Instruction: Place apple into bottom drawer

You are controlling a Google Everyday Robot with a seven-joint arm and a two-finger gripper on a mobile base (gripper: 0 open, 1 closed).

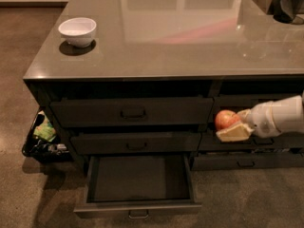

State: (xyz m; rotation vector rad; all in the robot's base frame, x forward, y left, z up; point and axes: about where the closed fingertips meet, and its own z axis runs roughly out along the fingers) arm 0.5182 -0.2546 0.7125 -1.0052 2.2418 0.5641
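Hand (pixel 232 124) around apple (pixel 223 119), right of bottom drawer (pixel 137 206)

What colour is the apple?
Red-orange with a yellowish patch; the small round apple sits in the gripper, right of the open dark grey drawer. Camera view.

Apple (pixel 225 119) in gripper (pixel 236 124) (right of open bottom drawer (pixel 137 207))

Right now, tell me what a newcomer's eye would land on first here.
The red-orange apple stands out, held in the gripper at the right, in front of the right drawer stack. Lower left of it, the bottom drawer of the left stack is pulled open, nothing visible inside. A white bowl sits on the countertop's left corner.
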